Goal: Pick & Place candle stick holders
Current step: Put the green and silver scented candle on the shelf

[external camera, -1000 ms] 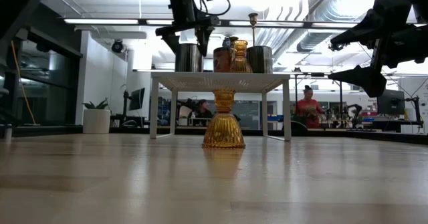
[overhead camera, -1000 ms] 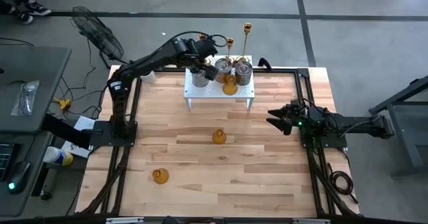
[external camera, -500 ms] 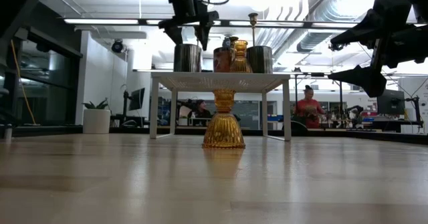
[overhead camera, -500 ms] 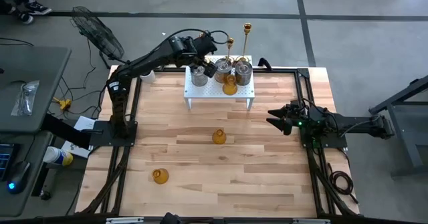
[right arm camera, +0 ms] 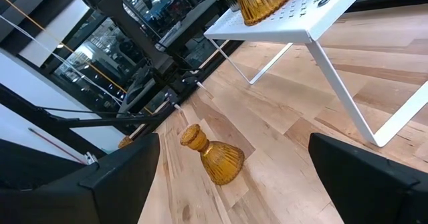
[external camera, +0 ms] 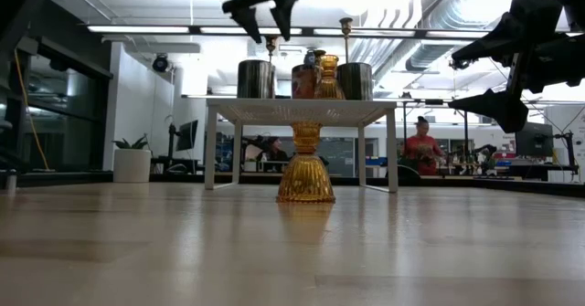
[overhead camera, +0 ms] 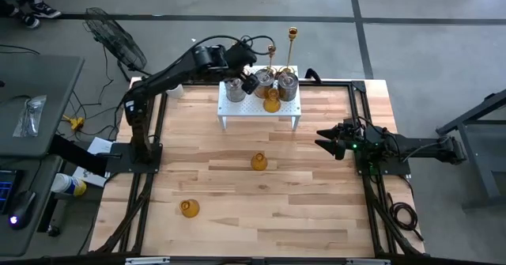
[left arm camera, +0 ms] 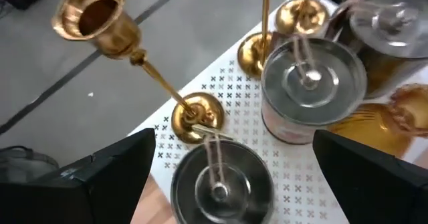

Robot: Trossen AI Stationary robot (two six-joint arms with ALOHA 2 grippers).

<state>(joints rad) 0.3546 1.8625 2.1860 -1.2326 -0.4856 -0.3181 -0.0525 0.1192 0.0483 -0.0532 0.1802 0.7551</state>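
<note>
A white perforated rack [overhead camera: 259, 107] stands at the table's far middle. On it are three silver cups [left arm camera: 217, 180] [left arm camera: 313, 83] [left arm camera: 394, 23], gold stemmed sticks [left arm camera: 194, 117] [left arm camera: 257, 50] resting on round bases, and one amber glass holder [overhead camera: 272, 100]. Two more amber holders stand on the table, one [overhead camera: 258, 162] in front of the rack on its wide base, one [overhead camera: 189, 209] near the front left. My left gripper [overhead camera: 247, 77] hangs open above the rack's left end, over a silver cup [overhead camera: 236, 90], touching nothing. My right gripper [overhead camera: 326, 138] waits open at the table's right side.
The black frame rails [overhead camera: 150, 138] run along the table's left and right sides. A fan [overhead camera: 111, 35] and a grey side table [overhead camera: 32, 99] stand off the table to the left. Bare wood [overhead camera: 277, 210] lies in front of the rack.
My left gripper has risen from just over the left silver cup to well above the rack, rolling about its own line as it went, and has stayed open. The holders have not moved.
</note>
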